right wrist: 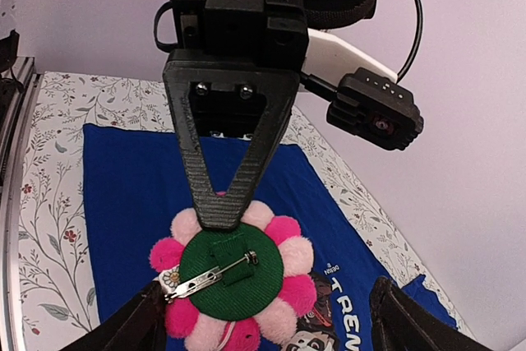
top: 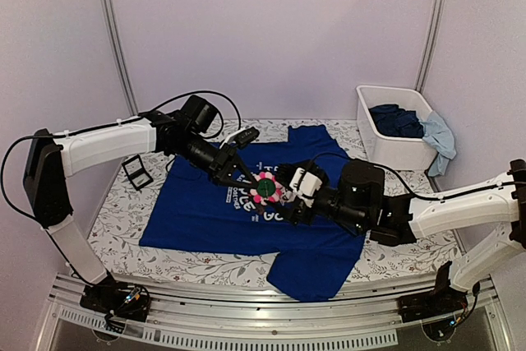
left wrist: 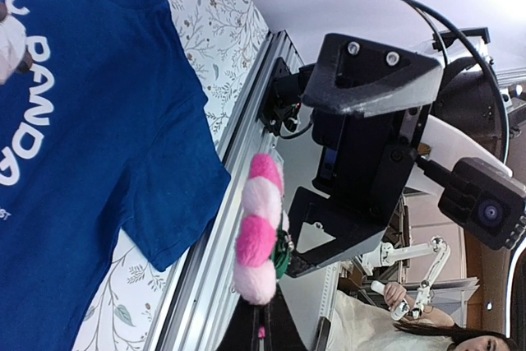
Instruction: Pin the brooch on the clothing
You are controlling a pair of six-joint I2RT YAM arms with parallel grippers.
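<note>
The brooch [top: 265,187], pink petals around a green back with a silver pin, hangs above the blue T-shirt [top: 197,207]. My left gripper [top: 249,173] is shut on the brooch's edge. In the left wrist view the brooch [left wrist: 256,236] shows edge-on above the closed left fingertips [left wrist: 267,330], with the shirt [left wrist: 82,121] to the left. My right gripper [top: 297,182] is open, right beside the brooch. In the right wrist view the brooch's back [right wrist: 232,275] faces the camera over the shirt [right wrist: 123,178], between my spread right fingers [right wrist: 123,330].
A white bin [top: 386,150] with bunched dark-blue and light-blue clothes stands at the back right. A small dark square tray [top: 138,174] lies left of the shirt. A metal rail [top: 246,318] runs along the table's near edge.
</note>
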